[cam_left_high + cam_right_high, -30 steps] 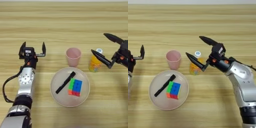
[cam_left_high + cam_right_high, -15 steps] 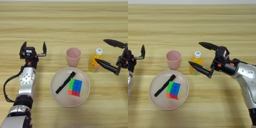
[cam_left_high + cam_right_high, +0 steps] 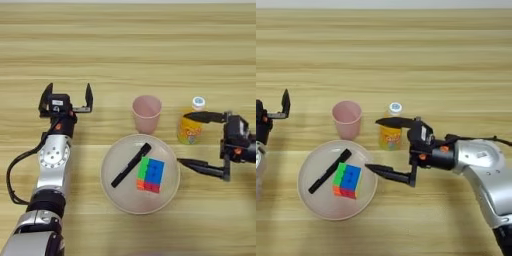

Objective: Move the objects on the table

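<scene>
Left eye view: the left claw (image 3: 66, 100) is raised above the light wooden plank worktop (image 3: 125, 45), forearm stretched forward, its 2 black fingers spread wide and holding nothing. The multicoloured puzzle cube (image 3: 150, 174) lies on a round cream plate (image 3: 116, 189) beside a black marker pen (image 3: 130, 165).

Right eye view: the right claw (image 3: 380, 145) reaches leftward, fingers splayed open, the upper one crossing the small orange drink bottle with a white cap (image 3: 390, 135), which stands right of a pink plastic cup (image 3: 347, 119). The bottle's label cannot be read.
</scene>
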`<action>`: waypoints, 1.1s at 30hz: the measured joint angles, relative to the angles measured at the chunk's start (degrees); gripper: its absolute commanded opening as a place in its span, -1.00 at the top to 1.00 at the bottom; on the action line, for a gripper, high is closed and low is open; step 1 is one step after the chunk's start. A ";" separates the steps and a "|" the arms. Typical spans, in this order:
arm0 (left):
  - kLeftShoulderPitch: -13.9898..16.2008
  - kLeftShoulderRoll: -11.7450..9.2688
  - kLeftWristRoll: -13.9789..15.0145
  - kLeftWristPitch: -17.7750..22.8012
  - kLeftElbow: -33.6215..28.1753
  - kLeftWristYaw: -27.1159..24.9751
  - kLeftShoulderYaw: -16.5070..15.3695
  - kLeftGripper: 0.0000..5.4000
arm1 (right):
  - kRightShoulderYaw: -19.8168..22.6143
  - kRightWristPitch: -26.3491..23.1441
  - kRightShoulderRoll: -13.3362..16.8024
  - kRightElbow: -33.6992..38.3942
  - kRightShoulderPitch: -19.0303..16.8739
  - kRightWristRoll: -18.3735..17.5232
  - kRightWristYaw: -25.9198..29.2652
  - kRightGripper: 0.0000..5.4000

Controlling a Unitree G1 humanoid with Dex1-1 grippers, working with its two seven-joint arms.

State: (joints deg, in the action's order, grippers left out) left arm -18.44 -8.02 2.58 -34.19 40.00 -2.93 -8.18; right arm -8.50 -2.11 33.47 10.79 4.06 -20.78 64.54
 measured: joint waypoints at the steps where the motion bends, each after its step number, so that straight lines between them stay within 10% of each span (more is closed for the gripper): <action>1: 0.00 0.00 0.00 0.00 0.00 0.00 0.00 -1.00 | -0.40 0.25 -0.12 -0.30 -0.01 0.38 0.00 -0.98; 33: -0.40 0.11 -0.01 0.08 0.08 0.22 0.05 -1.00 | -12.39 2.17 -5.17 -12.12 5.85 14.25 -3.14 -0.98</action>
State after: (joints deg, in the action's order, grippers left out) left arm -18.84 -7.90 2.58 -34.11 40.08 -2.70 -8.13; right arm -20.89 0.07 28.30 -1.34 9.91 -6.53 61.40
